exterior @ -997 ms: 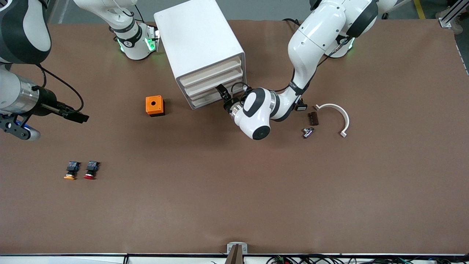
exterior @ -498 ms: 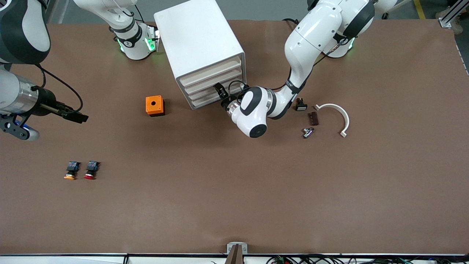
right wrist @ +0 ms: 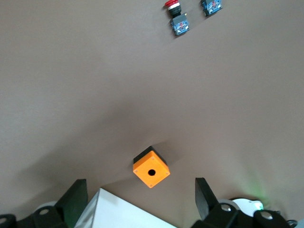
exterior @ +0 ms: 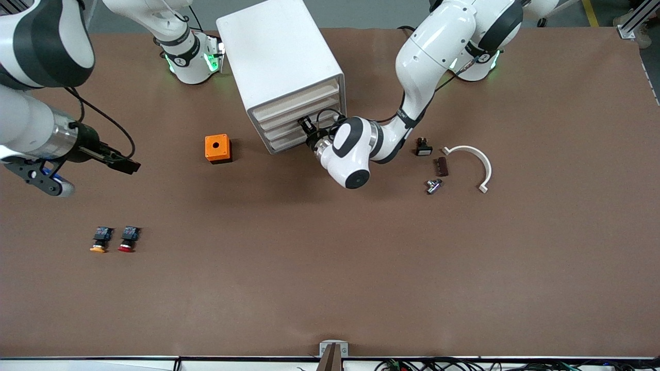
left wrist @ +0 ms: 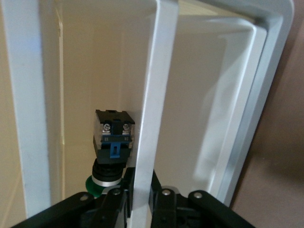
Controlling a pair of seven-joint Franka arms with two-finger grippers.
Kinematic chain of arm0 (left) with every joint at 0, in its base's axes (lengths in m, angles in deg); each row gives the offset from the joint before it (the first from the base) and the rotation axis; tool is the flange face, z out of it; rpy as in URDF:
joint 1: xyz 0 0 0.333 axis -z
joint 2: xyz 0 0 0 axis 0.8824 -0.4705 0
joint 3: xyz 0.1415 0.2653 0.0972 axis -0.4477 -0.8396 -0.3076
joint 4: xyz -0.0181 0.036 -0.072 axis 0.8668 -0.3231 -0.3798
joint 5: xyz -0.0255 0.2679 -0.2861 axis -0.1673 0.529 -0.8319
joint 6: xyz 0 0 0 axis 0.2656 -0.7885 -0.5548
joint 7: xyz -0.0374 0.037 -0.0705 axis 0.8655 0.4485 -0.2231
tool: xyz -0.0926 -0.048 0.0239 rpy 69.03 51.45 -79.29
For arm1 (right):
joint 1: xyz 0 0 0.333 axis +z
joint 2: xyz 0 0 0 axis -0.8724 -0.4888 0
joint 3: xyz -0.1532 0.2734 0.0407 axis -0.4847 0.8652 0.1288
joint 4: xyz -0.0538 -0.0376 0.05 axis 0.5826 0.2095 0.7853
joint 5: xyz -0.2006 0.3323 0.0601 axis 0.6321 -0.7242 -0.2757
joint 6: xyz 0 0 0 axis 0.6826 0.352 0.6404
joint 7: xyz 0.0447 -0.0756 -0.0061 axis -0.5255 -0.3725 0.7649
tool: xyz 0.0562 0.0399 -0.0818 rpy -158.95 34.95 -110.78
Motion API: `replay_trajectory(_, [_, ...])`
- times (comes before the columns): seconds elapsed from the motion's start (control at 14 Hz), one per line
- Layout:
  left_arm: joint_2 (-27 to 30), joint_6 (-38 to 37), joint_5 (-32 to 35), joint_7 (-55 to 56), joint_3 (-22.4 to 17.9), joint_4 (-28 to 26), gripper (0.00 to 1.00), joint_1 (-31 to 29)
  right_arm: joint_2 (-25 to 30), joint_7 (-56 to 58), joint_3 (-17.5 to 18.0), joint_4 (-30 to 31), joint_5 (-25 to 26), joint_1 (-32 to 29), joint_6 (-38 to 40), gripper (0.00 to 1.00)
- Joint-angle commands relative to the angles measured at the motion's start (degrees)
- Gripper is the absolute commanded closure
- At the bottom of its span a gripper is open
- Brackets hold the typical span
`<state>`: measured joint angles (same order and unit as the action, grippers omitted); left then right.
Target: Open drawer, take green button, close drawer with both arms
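Left gripper [exterior: 308, 130]: at the front of the cabinet [exterior: 281, 62], at the lowest drawer [exterior: 294, 140]; its jaws are clenched on the white front edge of that drawer, one finger [left wrist: 115, 202] inside the rim, the other outside it. Button [left wrist: 110, 147]: green cap, black-and-blue body, lying inside the drawer just past the inner finger, cap toward the gripper, close beside the gripped edge; the front camera does not show it. Two look-alike drawers sit above the gripped one, fronts flush. Right gripper [exterior: 121, 164]: up in the air over bare table toward the right arm's end, jaws released and wide, nothing between them; this arm is moving toward the orange box and the cabinet. Orange box [exterior: 217, 148]: between the two grippers, on the table near the cabinet's corner, a round hole in its top. Orange-capped button [exterior: 100, 239] and red-capped button [exterior: 128, 239]: side by side on the table, well apart from the right gripper and nearer to the front camera. Toward the left arm's end, past its elbow: a small black part [exterior: 423, 147], a brown block [exterior: 441, 166], a metal fitting [exterior: 433, 186] and a white curved clamp [exterior: 472, 162], all well apart from the drawer.
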<state>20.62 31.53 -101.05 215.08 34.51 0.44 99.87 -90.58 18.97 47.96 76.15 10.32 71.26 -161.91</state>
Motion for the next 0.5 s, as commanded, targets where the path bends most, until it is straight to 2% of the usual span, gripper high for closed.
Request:
replay_trajectory(0.0, [-0.8,0.2,-0.9,-1.8,-1.0,1.8,1.00,-0.1,-0.4,-5.0,-0.3,-0.2,0.2,2.5,-1.1,0.00])
replay_trajectory(0.43, [-0.7,0.3,-0.5,-8.0,-1.1,2.0,1.00,-4.5,-1.5,-11.5,-0.3,-0.7,0.3,6.1,-2.7,0.00])
